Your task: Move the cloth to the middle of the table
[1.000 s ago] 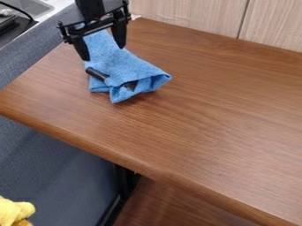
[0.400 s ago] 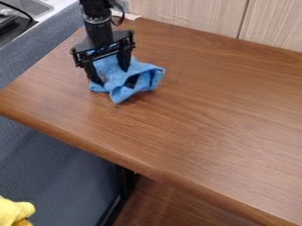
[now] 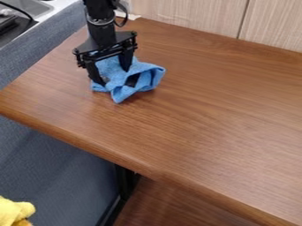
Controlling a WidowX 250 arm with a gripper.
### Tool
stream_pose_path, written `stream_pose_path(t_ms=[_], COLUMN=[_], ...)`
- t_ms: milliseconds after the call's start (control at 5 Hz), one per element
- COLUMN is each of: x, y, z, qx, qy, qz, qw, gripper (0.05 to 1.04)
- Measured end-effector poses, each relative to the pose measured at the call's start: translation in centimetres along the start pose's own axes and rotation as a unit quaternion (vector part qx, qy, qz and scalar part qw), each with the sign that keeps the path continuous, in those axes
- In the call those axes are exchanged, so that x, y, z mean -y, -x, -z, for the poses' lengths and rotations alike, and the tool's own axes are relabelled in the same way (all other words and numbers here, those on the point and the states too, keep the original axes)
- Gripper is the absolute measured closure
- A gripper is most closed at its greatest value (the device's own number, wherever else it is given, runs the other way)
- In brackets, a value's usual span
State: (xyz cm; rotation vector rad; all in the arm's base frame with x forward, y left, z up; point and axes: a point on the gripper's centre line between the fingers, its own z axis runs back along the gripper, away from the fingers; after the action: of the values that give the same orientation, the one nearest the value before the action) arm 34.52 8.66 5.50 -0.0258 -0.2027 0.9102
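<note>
My gripper (image 3: 115, 77) is low over the upper left of the wooden table (image 3: 194, 119), its two fingers wide apart. The crumpled blue cloth (image 3: 144, 76) lies on the table beneath it, with part of the fabric between the fingers and the rest spreading to the right. The left fingertip is at the cloth's left edge, the other at its middle. A dark object (image 3: 133, 80) shows in the folds of the cloth. Whether the fingertips press into the fabric I cannot tell.
A pale wood-panelled wall (image 3: 189, 15) runs behind the table. The table's front edge slants from the left down to the lower right. At the upper left is a metal sink (image 3: 28, 6) beyond a grey-blue partition. Something yellow and fuzzy (image 3: 13, 212) sits at the bottom left.
The gripper has come down and slightly right onto the cloth, still open. The cloth's upper part has bunched up lower, and its right corner has drawn in a little.
</note>
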Motion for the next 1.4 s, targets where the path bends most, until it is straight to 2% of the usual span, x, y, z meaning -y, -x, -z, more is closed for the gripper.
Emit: stream_pose_path(t_ms=[400,600,800,1200,1400], x=[3.8,4.2,3.9,3.6,3.1], y=[6.3,10.1,12.5,12.8,11.7], z=[-1.1,-2.0,-2.5,-3.6,-4.9], qx=[-0.032,-0.044,-0.047,-0.037,-0.023], qy=[0.030,0.036,0.038,0.042,0.048], qz=[0.089,0.142,0.174,0.177,0.148], qw=[0.9951,0.9882,0.9828,0.9827,0.9876], gripper=[0.085,0.085,0.085,0.085,0.085])
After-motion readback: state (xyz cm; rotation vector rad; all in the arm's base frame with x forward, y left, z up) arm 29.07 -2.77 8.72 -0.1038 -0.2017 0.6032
